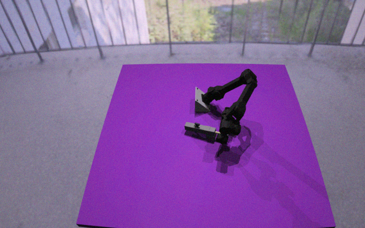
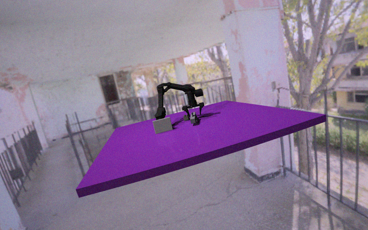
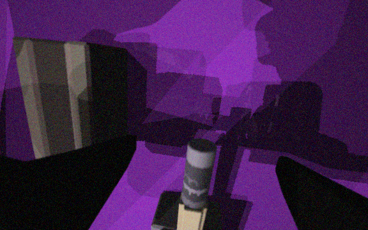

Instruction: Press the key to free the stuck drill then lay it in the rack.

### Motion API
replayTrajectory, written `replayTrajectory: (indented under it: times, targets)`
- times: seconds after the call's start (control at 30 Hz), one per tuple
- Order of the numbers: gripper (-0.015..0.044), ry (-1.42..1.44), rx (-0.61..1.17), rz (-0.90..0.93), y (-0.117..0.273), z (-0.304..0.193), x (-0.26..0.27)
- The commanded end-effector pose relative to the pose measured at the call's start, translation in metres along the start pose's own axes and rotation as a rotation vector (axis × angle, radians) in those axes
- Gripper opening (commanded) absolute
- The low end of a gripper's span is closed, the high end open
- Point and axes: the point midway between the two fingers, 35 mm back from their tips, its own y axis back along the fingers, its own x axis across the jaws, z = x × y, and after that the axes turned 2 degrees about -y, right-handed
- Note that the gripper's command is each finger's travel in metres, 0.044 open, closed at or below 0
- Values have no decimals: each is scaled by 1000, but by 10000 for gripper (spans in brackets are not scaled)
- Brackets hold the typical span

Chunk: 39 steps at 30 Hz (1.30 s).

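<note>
A long grey holder (image 1: 203, 129) (image 2: 192, 119) lies on the table with the black key (image 1: 196, 123) on its top. The drill shows in the wrist view as a grey patterned cylinder (image 3: 198, 176) on a tan shank (image 3: 190, 220) (image 1: 217, 132), sticking out of the holder's end. My gripper (image 3: 204, 152) (image 2: 195, 115) is open, pointing down, with a black finger on each side of the drill and not shut on it. The rack (image 3: 76, 64) (image 2: 186, 117) is a grooved grey block at the left in the wrist view, partly behind the left finger. The arm hides it in the top view.
The purple table (image 1: 150, 170) (image 2: 139, 154) bears a grey wedge (image 1: 200, 99) (image 2: 162, 125) at the arm's base, behind the holder in the top view. The arm (image 1: 246, 96) (image 2: 176, 86) arches over from it. Dark arm shadows cross the table around the gripper.
</note>
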Motion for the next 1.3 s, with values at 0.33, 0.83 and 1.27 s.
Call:
replayTrajectory:
  times: [0.33, 0.83, 1.27]
  targets:
    - [440, 1, 4, 4, -3, -4, 1]
    - [440, 1, 4, 4, -4, -5, 2]
    - [440, 1, 4, 4, -5, -7, 2]
